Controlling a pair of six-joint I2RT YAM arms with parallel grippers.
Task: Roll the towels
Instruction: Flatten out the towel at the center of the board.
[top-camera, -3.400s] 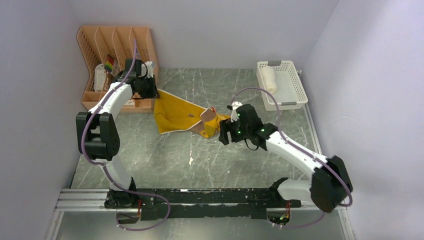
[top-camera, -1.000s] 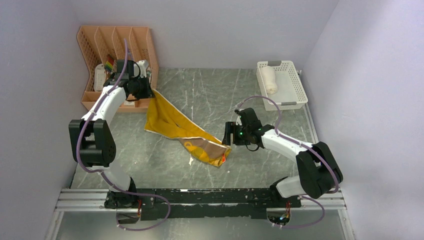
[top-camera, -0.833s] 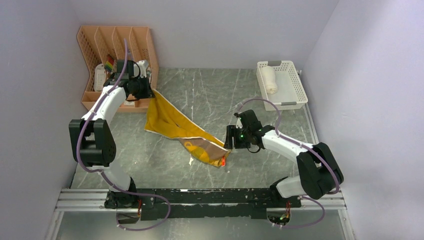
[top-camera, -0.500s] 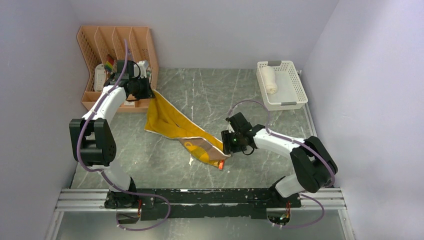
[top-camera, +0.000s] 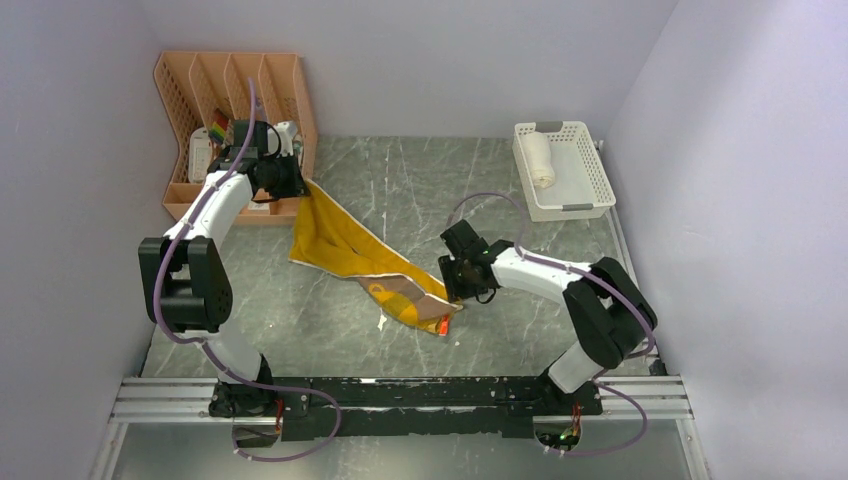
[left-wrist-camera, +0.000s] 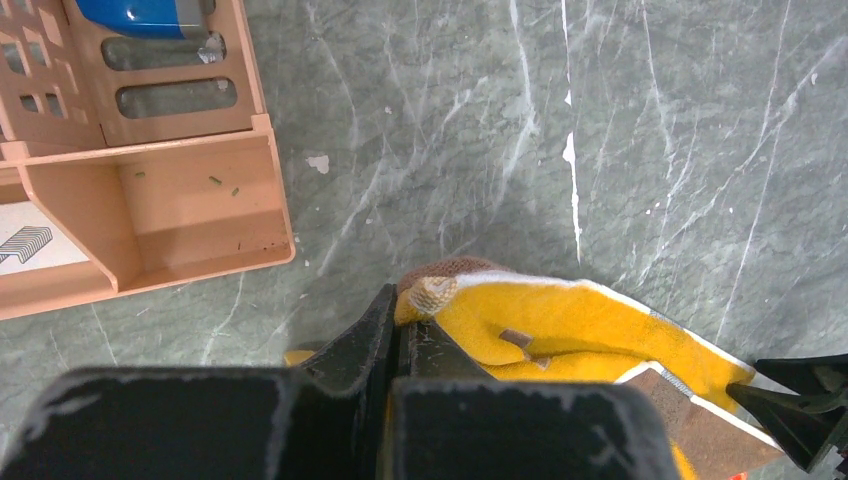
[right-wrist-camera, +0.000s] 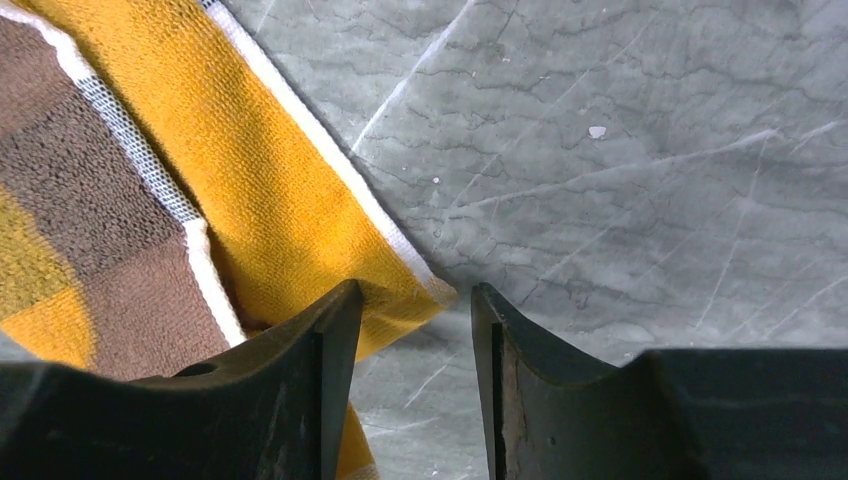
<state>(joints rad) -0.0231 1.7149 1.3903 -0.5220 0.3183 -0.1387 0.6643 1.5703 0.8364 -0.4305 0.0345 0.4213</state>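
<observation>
Closing on the mustard-yellow towel (top-camera: 340, 245) near-right corner: right fingers (right-wrist-camera: 505, 350) have moved in and narrowed, half open astride it, nothing gripped.
Left fingers (left-wrist-camera: 372, 335) stay clamped on its far-left corner; it's stretched diagonally across the counter (top-camera: 420, 180), unrolled.

Hidden from view
We cannot see the clamped corner of the mustard-yellow cloth towel (left-wrist-camera: 560, 320); the black left gripper (left-wrist-camera: 400, 325) covers it.

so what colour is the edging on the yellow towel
White: a narrow edging along the mustard-yellow towel. Clearest in the right wrist view.
</observation>
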